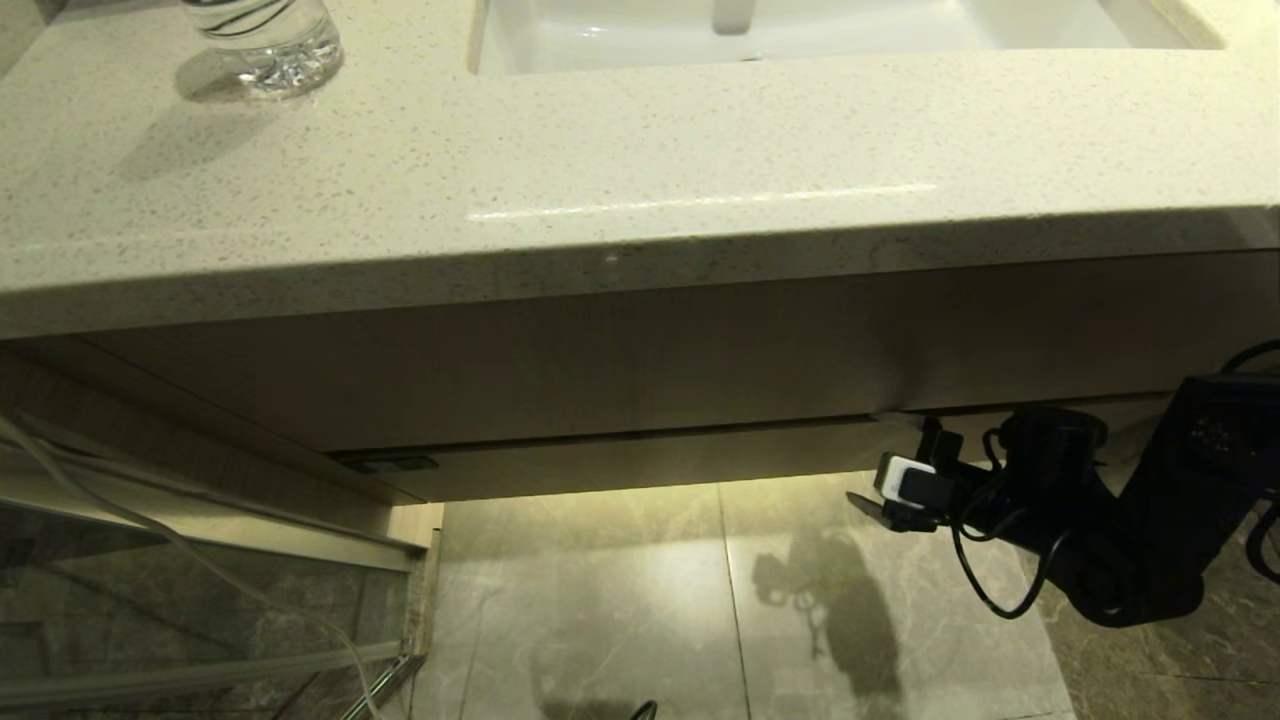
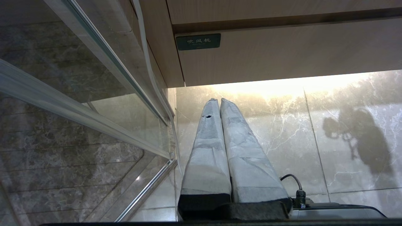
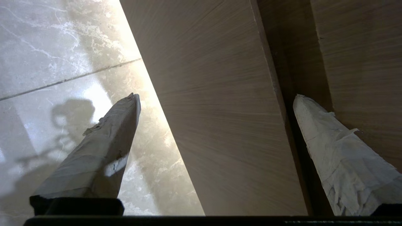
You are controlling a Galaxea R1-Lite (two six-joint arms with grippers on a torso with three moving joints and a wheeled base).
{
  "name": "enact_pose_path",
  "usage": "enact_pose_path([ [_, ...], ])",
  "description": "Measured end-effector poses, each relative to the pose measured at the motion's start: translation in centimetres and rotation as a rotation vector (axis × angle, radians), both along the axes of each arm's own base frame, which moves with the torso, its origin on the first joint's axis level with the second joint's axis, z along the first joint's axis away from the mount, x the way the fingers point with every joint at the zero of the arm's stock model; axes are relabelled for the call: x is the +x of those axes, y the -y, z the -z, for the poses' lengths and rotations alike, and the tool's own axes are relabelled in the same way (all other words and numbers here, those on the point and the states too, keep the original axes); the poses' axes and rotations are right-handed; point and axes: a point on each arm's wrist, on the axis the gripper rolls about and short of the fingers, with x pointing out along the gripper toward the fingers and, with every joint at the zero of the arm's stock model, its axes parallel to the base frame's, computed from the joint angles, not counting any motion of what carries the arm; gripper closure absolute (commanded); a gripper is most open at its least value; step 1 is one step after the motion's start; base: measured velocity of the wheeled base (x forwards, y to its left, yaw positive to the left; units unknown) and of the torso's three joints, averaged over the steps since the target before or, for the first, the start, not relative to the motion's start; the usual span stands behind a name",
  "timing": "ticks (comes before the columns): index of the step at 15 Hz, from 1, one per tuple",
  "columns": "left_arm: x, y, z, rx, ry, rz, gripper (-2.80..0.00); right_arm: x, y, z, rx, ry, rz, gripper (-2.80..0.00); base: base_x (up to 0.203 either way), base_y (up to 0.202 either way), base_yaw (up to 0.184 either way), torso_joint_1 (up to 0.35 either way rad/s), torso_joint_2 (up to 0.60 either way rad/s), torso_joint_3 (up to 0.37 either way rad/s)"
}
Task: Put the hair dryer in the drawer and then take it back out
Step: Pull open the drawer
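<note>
Speckled stone countertop (image 1: 640, 200) overhangs the closed drawer (image 1: 640, 465); the right gripper (image 1: 905, 470) sits at the drawer's right end, hair dryer unseen; left wrist view: the left gripper (image 2: 216, 100) pressed together below a green label (image 2: 198, 41) reading 吹风机; right wrist view: fingers (image 3: 103, 150) spread, straddling the drawer front.

A bathroom is shown. A white sink (image 1: 800, 40) is set into a speckled stone countertop (image 1: 600, 200), with wood vanity fronts (image 1: 650, 370) beneath. The floor (image 1: 620, 600) is laid with marble tiles, and a glass shower door (image 2: 78, 125) is seen beside the vanity.
</note>
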Motion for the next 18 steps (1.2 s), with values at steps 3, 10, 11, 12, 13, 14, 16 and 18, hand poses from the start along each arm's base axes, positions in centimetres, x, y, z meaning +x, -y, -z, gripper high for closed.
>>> enact_pose_path([
  [3, 0.0, 0.0, 0.0, 0.000, 0.000, -0.001, 0.00, 0.3, 0.0, 0.5, -0.005, -0.006, 0.020, -2.80, 0.000, 0.000, 0.000, 0.000, 0.00, 0.000],
  [10, 0.0, 0.0, 0.0, 0.000, 0.000, -0.001, 0.00, 0.4, 0.1, 1.7, -0.014, -0.046, 0.040, -2.80, 0.000, 0.000, 0.000, 0.000, 0.00, 0.000],
  [11, 0.0, 0.0, 0.0, 0.000, 0.000, -0.001, 0.00, 0.3, 0.1, 1.7, -0.014, -0.060, 0.040, -2.80, 0.000, 0.000, 0.000, 0.000, 0.00, 0.000],
  [12, 0.0, 0.0, 0.0, 0.000, 0.000, -0.001, 0.00, 0.2, 0.1, 1.8, -0.016, -0.080, 0.040, -2.80, 0.000, 0.000, 0.000, 0.000, 0.00, 0.000],
  [13, 0.0, 0.0, 0.0, 0.000, 0.000, 0.000, 0.00, 0.1, 0.1, 1.8, -0.018, -0.100, 0.041, -2.80, 0.000, 0.000, 0.000, 0.000, 0.00, 0.000],
  [14, 0.0, 0.0, 0.0, 0.000, 0.000, 0.000, 0.00, -0.1, 0.1, 1.9, -0.021, -0.122, 0.040, -2.80, 0.000, 0.000, 0.000, 0.000, 0.00, 0.000],
  [16, 0.0, 0.0, 0.0, 0.000, 0.000, 0.000, 0.00, -0.3, 0.2, 2.0, -0.026, -0.147, 0.040, -2.80, 0.000, 0.000, 0.000, 0.000, 0.00, 0.000],
  [18, 0.0, 0.0, 0.0, 0.000, 0.000, 0.000, 0.00, -0.4, 0.2, 1.9, -0.036, -0.161, 0.051, -2.80, 0.000, 0.000, 0.000, 0.000, 0.00, 0.000],
])
